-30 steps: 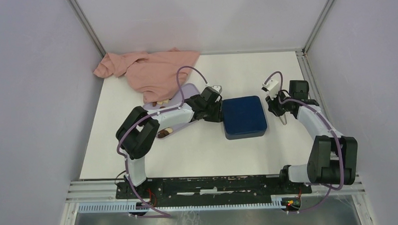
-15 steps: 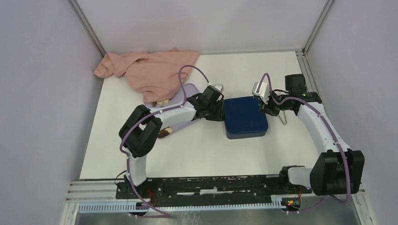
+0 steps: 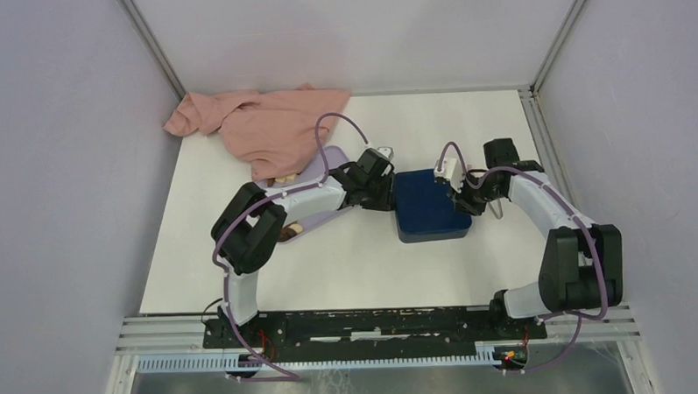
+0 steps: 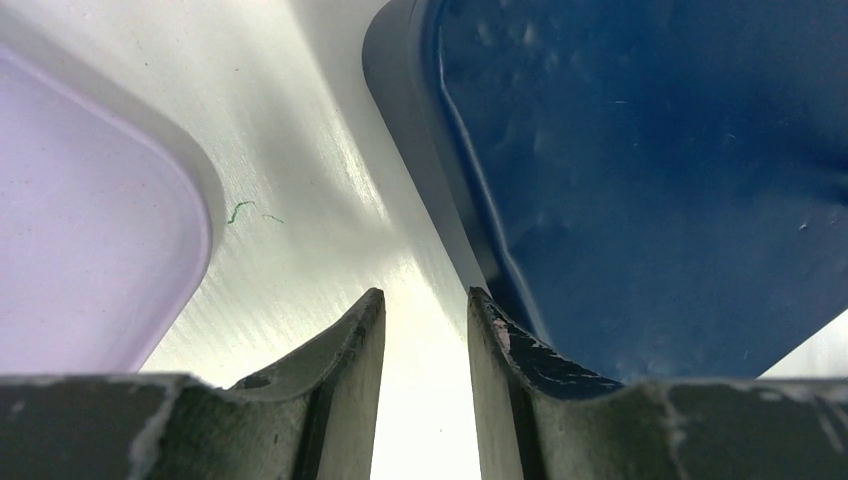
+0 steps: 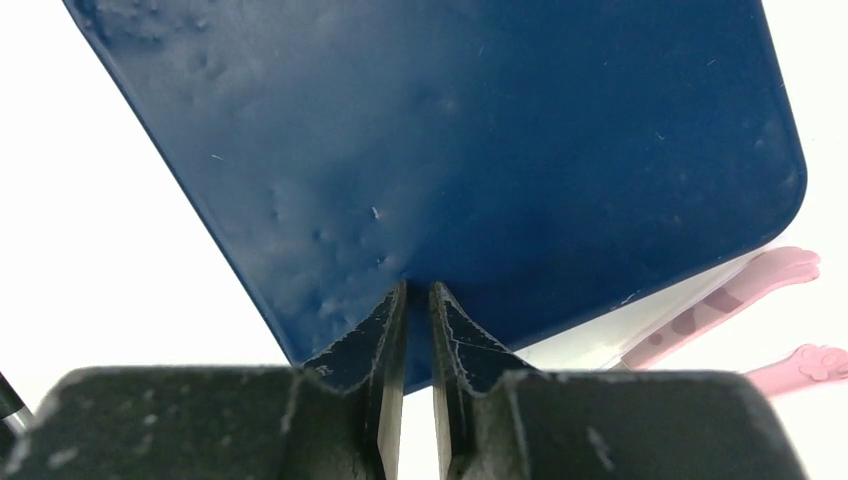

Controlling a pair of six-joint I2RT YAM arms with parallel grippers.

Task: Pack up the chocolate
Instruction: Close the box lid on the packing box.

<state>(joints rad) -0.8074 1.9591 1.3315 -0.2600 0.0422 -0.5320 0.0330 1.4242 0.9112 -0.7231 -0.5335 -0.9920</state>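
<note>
The dark blue box (image 3: 425, 207) lies lid-closed at the table's middle. A few brown and cream chocolate pieces (image 3: 291, 230) sit on the lilac tray (image 3: 330, 157), mostly hidden under my left arm; more chocolate (image 3: 283, 180) shows at its far side. My left gripper (image 3: 383, 192) hangs low over the bare strip between the tray (image 4: 90, 250) and the box (image 4: 650, 170); the gripper (image 4: 426, 300) is open and holds nothing. My right gripper (image 3: 460, 198) is over the box's right part. In the right wrist view this gripper (image 5: 418, 292) is all but shut, tips at the lid (image 5: 450, 140), gripping nothing.
A crumpled pink cloth (image 3: 264, 125) lies at the back left, touching the tray's far end. Pink tongs (image 5: 740, 295) lie on the table just right of the box. Grey walls close in the table on three sides.
My right arm has swung left, carrying its gripper from beside the box's right edge to over the lid, and its jaws have narrowed. The left gripper has barely moved.
</note>
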